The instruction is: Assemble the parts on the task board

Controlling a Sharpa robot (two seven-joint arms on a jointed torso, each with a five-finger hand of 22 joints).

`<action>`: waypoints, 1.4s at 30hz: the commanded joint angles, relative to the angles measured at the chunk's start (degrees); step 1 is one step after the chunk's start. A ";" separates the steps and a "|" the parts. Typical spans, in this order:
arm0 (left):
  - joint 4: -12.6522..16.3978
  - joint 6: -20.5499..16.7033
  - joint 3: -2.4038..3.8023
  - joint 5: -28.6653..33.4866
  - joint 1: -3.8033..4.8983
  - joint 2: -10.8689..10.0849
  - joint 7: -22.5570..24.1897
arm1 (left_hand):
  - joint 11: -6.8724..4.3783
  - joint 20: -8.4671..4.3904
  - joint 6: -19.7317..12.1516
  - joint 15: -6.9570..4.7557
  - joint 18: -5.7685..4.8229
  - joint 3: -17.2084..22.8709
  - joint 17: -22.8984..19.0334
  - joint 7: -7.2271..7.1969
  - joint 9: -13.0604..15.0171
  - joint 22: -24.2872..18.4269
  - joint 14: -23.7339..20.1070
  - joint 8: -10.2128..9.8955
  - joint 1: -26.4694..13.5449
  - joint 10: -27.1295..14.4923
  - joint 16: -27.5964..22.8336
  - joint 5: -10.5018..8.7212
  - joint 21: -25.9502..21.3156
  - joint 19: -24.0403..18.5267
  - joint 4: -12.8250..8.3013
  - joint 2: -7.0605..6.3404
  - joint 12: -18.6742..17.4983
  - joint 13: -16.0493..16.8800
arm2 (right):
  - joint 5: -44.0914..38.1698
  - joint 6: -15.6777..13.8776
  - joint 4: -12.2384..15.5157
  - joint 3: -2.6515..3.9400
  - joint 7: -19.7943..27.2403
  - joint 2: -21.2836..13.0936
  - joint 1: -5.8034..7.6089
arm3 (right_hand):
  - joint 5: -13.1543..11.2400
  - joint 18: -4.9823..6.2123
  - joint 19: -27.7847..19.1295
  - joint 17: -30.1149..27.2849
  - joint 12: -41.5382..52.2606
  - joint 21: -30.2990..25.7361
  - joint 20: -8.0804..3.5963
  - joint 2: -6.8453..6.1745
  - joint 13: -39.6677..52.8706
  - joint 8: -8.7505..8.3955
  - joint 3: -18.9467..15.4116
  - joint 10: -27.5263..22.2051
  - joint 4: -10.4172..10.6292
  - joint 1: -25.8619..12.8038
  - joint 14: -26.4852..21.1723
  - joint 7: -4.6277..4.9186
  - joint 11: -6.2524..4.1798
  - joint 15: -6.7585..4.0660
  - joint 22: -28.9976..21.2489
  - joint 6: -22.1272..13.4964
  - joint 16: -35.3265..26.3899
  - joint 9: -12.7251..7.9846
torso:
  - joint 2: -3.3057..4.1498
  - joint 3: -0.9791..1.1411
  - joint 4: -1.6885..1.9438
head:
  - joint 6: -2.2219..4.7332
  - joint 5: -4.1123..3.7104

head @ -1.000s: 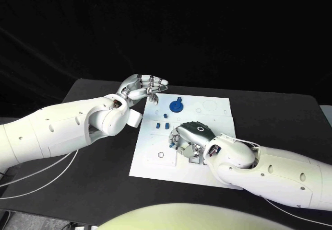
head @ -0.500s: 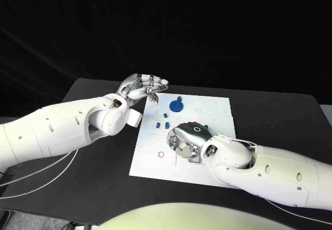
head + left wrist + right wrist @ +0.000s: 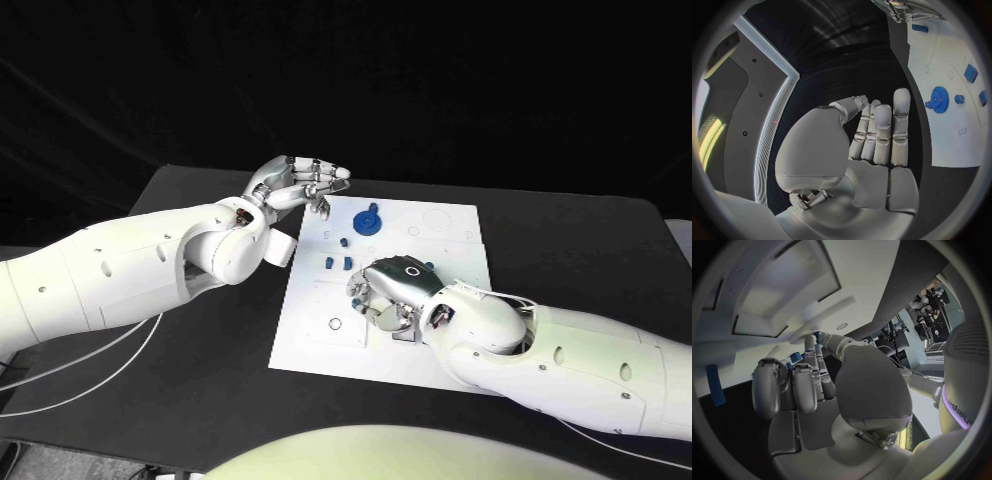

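Black and matte, the bench (image 3: 188,400) carries the flat white task board (image 3: 325,345). Beside its far left corner the left hand (image 3: 296,182) hovers, fingers curled on nothing, near a toothed blue gear (image 3: 368,220). Over the board's middle, the right hand (image 3: 392,290) curls downward among small blue parts (image 3: 336,261); whether it holds anything, I cannot tell.

R hand (image 3: 392,290) sat low over task board (image 3: 317,340) centre, fingers curled down. L hand (image 3: 299,183) hung off board's far-left corner, near blue gear (image 3: 368,220).

Parts (image 3: 335,261) on task board (image 3: 447,225)
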 commanded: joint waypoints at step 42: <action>0.39 1.20 0.03 -0.40 0.02 -0.46 0.20 | -0.13 0.07 0.02 -0.03 0.91 -0.20 -0.07 0.11 0.09 -0.09 -0.35 0.36 -0.11 -0.44 -0.26 0.17 -0.22 -0.28 -0.30 0.46 0.40 -0.07 | 2.98 7.61 4.24 1.31 0.55 -15.85 7.91 | 0.62 0.46 -1.53 0.62 0.07 -5.06 0.64 -2.20 -2.26 -1.94 -7.58 -4.30 1.83 -0.71 2.48 -1.19 -0.15 0.31 5.03 -0.74 -0.87 -0.37 | 0.00 -0.05 -0.06 | 1.36 -2.26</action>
